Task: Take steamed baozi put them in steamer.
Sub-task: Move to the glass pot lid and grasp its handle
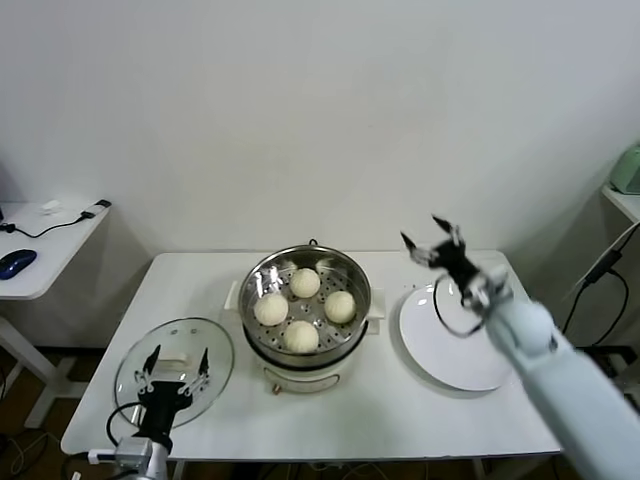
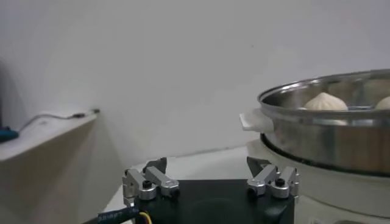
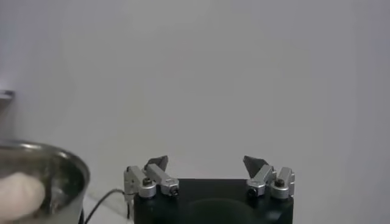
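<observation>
Four steamed baozi (image 1: 304,308) sit on the perforated tray inside the steamer (image 1: 306,321). Right gripper (image 1: 433,243) is raised to the steamer's right above the white plate (image 1: 452,353), fingers spread, empty. Left gripper (image 1: 175,362) sits low over the glass lid (image 1: 172,368) on the steamer's left, also spread.

4 cream-white baozi (image 1: 304,282), shiny silver steamer (image 1: 352,274)
</observation>
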Robot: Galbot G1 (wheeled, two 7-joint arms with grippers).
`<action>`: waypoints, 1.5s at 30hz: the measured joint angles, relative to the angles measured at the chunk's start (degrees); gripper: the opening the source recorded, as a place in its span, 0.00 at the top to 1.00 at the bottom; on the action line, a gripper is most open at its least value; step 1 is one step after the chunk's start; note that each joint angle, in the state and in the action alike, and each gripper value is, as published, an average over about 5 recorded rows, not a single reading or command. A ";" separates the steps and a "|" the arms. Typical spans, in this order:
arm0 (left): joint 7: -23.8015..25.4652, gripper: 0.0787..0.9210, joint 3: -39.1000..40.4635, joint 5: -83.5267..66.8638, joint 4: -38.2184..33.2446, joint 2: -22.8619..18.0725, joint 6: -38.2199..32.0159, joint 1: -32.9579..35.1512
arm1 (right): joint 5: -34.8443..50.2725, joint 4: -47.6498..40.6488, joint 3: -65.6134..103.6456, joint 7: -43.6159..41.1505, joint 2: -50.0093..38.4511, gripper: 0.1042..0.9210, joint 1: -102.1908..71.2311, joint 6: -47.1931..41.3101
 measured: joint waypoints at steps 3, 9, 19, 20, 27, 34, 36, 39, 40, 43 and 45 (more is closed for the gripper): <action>-0.80 0.12 -0.24 3.15 0.89 0.13 -1.71 -0.15 | -1.90 0.76 4.81 0.47 3.93 0.12 -8.39 2.83; -5.48 0.12 -0.73 12.47 2.92 0.39 -5.16 -0.63 | -4.72 2.26 11.08 1.53 10.74 0.12 -20.57 6.64; -16.73 0.12 -1.76 40.95 9.23 3.20 -8.97 -0.71 | -7.93 4.15 15.43 3.36 16.76 0.12 -29.87 8.75; -17.64 0.12 -1.72 43.67 10.12 3.62 -8.81 -0.75 | -8.15 4.21 15.64 3.48 17.13 0.12 -30.34 8.80; -22.08 0.12 -1.45 57.85 17.09 5.71 -6.48 -2.18 | -9.39 4.27 16.85 4.33 19.05 0.12 -32.22 9.01; -23.98 0.12 -0.74 65.75 23.52 6.10 -4.40 -5.09 | -9.80 4.73 17.73 4.92 20.02 0.12 -33.18 8.94; -24.12 0.12 -0.47 67.13 24.72 6.22 -3.86 -6.04 | -9.88 4.87 17.89 5.00 20.16 0.12 -33.39 8.90; -24.10 0.12 -0.13 68.72 26.22 6.42 -3.10 -7.42 | -10.01 4.99 18.05 5.10 20.42 0.12 -33.64 8.87; -24.04 0.12 -0.04 69.14 26.72 6.47 -2.86 -7.89 | -10.06 5.01 18.10 5.12 20.52 0.12 -33.71 8.88; -23.67 0.12 0.17 70.27 28.26 6.61 -2.23 -9.31 | -10.16 5.05 18.21 5.13 20.75 0.12 -33.86 8.88; -23.36 0.12 0.26 70.93 29.22 6.72 -1.89 -10.25 | -10.19 5.09 18.29 5.13 20.84 0.12 -33.91 8.88</action>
